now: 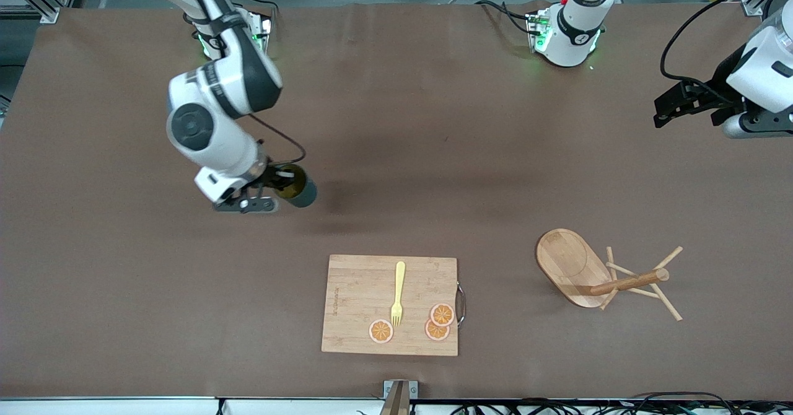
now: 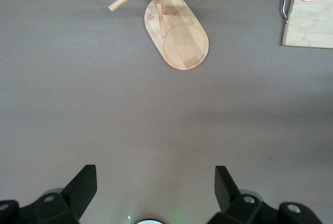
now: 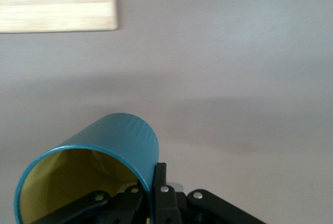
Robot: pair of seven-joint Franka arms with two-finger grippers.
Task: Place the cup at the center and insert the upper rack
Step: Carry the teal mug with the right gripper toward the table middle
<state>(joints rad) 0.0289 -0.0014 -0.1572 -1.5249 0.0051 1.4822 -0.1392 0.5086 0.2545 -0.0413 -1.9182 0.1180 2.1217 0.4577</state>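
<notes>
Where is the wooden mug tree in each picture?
Front view: the mug tree stands upright on the table, toward the left arm's end, beside the cutting board.
Left wrist view: it shows at the picture's top middle.
Right wrist view: not in it.
Shared landmark: the cutting board, which shows in all three views.

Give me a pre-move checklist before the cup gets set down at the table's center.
1. Right gripper shut on the cup rim: ok.
2. Cup off the table, carried tilted: ok.
3. Table bare at its middle: ok.
4. Cutting board with fork and orange slices nearer the camera, apart from the drop spot: ok.
5. Rack standing upright: ok.
6. Left gripper open, waiting above the table near the rack: ok.
</notes>
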